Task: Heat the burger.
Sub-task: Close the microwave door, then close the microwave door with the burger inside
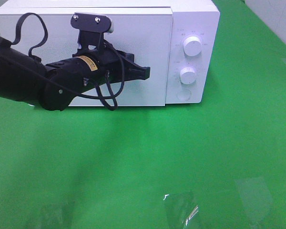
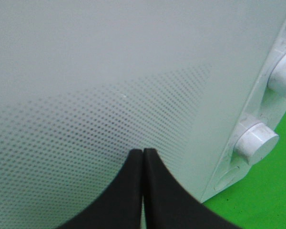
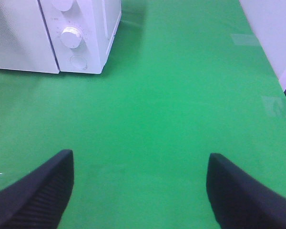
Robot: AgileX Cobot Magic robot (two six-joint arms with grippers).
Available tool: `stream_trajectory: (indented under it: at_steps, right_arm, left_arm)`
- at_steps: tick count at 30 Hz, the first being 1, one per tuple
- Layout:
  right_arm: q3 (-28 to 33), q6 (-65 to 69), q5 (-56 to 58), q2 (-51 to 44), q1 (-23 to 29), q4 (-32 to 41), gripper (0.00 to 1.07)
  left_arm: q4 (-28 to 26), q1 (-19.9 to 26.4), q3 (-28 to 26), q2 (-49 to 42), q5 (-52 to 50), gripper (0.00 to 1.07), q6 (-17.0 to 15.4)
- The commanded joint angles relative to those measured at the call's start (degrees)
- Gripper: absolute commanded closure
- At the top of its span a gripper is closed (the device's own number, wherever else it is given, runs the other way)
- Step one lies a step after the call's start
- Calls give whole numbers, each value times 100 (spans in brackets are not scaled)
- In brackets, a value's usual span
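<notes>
Closed left claw [image 1: 146, 72], microwave door [image 1: 143, 33], unreadable lettering [image 1: 181, 32]

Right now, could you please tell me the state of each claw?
Left claw: closed, empty, by the white microwave oven's door.
Right claw: open, holding nothing.

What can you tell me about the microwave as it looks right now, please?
The microwave is a glossy white box standing upright on the green table. Its door is shut, with a fine dotted pattern on its front. The panel right of it carries an upper knob and a lower knob, both round and white, above a round button. The left tool, shut, points at the door; contact is unclear.
</notes>
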Motion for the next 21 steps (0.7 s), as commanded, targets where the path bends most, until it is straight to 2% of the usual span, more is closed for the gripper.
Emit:
stream_trajectory:
  at_steps: [1, 4, 12, 14, 19, 21]
  right_arm:
    - [23, 52, -57, -155, -46, 6, 34]
    - [23, 52, -57, -155, -46, 6, 34]
    - [23, 52, -57, -155, -46, 6, 34]
    - [23, 52, -57, -155, -46, 6, 34]
    - [23, 52, -57, -155, -46, 6, 34]
    - [23, 52, -57, -155, -46, 6, 34]
  left_arm:
    - [-516, 109, -378, 120, -378, 107, 281]
    - [-653, 149, -533, 206, -332, 107, 453]
    - [-665, 275, -682, 138, -17, 107, 424]
    - [-590, 115, -647, -46, 596, 107, 424]
    - [-584, -52, -539, -223, 963, 107, 435]
    - [-584, -309, -361, -476, 1576, 107, 435]
